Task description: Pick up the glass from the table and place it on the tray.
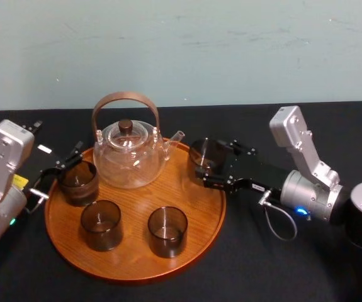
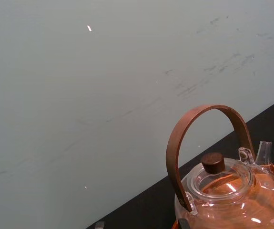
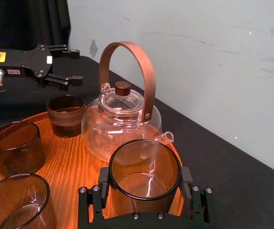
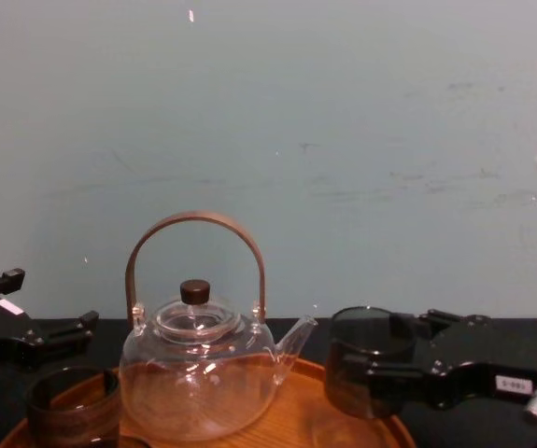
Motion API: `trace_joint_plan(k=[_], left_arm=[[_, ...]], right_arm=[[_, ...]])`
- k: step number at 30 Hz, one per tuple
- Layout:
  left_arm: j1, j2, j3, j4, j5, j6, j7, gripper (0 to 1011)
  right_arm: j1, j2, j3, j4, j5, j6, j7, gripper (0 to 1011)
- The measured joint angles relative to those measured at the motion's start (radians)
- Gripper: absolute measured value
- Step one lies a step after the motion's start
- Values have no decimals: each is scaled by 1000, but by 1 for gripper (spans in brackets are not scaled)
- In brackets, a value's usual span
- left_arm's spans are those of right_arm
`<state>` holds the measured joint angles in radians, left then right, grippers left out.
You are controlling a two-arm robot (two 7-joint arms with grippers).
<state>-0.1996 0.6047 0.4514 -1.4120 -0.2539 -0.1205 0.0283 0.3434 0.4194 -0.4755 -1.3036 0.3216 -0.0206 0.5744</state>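
The black table [image 1: 281,264] bears the tray [image 1: 196,201], with the teapot [image 1: 130,157] at the tray's 12 o'clock. The right gripper [image 1: 207,165] reaches in from 3 o'clock. Its fingers are clamped on either side of the glass [image 3: 145,179], which it holds upright at the tray's 2 o'clock rim, just beside the spout [image 1: 175,137]. I cannot tell whether the glass's base touches the wood.

The left gripper [image 3: 74,65] hovers at the tray's 9 o'clock, jaws apart and empty, just above one of three other glasses [image 1: 167,231], which sit at 9, 7 and 5 o'clock.

The glass seems to be at the rim, so the placing is likely in hand. To do it well, I would:
- carry the glass inward toward the bare wood between centre and 3 o'clock, away from the spout and the 5 o'clock glass;
- keep it level and lower it until the base sits flat inside the rim, not on it;
- part the fingers only then, and withdraw straight back toward 3 o'clock.
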Motion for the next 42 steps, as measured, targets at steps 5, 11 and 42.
trace_joint_plan(k=[5, 11, 42], left_arm=[[0, 0, 0, 0, 0, 0, 0, 1002], [0, 0, 0, 0, 0, 0, 0, 1001], [0, 0, 0, 0, 0, 0, 0, 1001]], right_arm=[[15, -13, -13, 27, -4, -3, 5, 895], [33, -27, -27, 57, -11, -5, 11, 895], [87, -76, -60, 175, -38, -16, 23, 894]])
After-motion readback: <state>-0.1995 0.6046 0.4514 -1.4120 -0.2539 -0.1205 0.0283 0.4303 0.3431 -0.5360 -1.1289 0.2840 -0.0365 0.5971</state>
